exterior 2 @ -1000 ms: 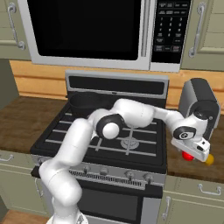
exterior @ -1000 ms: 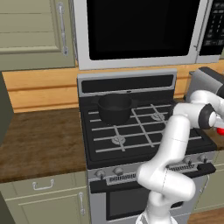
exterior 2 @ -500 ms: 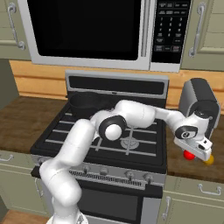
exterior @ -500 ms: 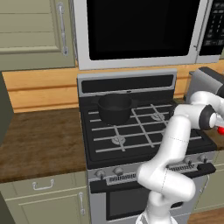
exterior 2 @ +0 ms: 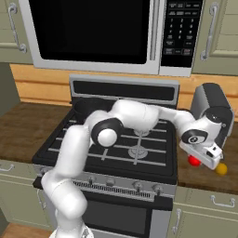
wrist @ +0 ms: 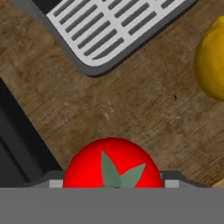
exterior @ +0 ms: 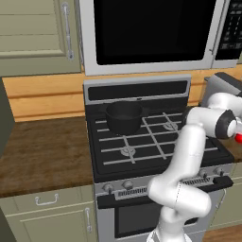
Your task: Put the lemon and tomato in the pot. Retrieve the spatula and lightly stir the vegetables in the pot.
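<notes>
the tomato (wrist: 111,164) is held in the claw, just off the brown wooden table (wrist: 144,109), to the right of the stove. in the hand view it is at the bottom middle, red and round, with its green leaf star turned up toward the camera. the lower part of it is cut off by the edge of the view. in the right base view the tomato (exterior 2: 194,161) shows as a small red spot just under the white hand of the arm, and in the left base view a bit of red (exterior: 238,138) shows at the right edge, behind the wrist.

the claw (exterior 2: 207,158) is around the tomato, a little above the table just beside the stove's right edge. it already grips the tomato.

the lemon (wrist: 212,65) lies on the same table, near the tomato but apart from it, at the right edge of the hand view. in the right base view the lemon (exterior 2: 221,168) is to the right of the hand, close to it.

the coffee machine stands on the table behind the hand, against the wall.

the pot (exterior: 124,116) is well apart from all this, on the back left burner of the stove (exterior: 146,142). it is black and upright. above the stove hangs the microwave (exterior: 151,33).
</notes>
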Motion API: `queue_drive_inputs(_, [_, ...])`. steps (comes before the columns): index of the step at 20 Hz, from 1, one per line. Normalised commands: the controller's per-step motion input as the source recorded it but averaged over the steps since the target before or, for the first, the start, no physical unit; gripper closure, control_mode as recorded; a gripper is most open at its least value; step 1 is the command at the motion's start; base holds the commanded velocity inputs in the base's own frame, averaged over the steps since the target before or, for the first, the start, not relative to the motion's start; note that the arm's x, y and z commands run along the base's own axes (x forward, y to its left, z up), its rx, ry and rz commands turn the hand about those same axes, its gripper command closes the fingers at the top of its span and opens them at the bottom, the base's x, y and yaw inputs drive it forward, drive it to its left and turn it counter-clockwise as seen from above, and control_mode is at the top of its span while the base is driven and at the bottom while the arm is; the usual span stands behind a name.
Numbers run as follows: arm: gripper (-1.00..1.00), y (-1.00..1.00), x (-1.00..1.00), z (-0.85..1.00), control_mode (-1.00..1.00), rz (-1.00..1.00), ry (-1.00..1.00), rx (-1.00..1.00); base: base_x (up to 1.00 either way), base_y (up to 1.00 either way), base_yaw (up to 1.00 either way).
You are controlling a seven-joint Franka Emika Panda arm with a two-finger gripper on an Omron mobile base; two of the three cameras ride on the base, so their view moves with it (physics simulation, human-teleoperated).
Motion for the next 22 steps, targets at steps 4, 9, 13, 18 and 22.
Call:
queue_drive_inputs(4, [1.00, 1.00, -0.57, 0.61, -1.00, 0.02, -0.20, -0.07, 0.00, 0.00, 0.00])
queue_drive_inputs(9, [1.00, 1.00, -0.18, 0.57, -1.00, 0.07, -0.16, -0.12, 0.00, 0.00, 0.00])
queue_drive_inputs(13, [1.00, 1.00, 0.00, 0.61, -1.00, 0.06, -0.09, -0.13, 0.00, 0.00, 0.00])
queue_drive_inputs(18, [1.00, 1.00, 0.01, 0.68, -1.00, 0.09, -0.09, -0.11, 0.00, 0.00, 0.00])
queue_drive_inputs(22, [1.00, 1.00, 0.00, 0.57, -1.00, 0.15, -0.16, -0.12, 0.00, 0.00, 0.00])
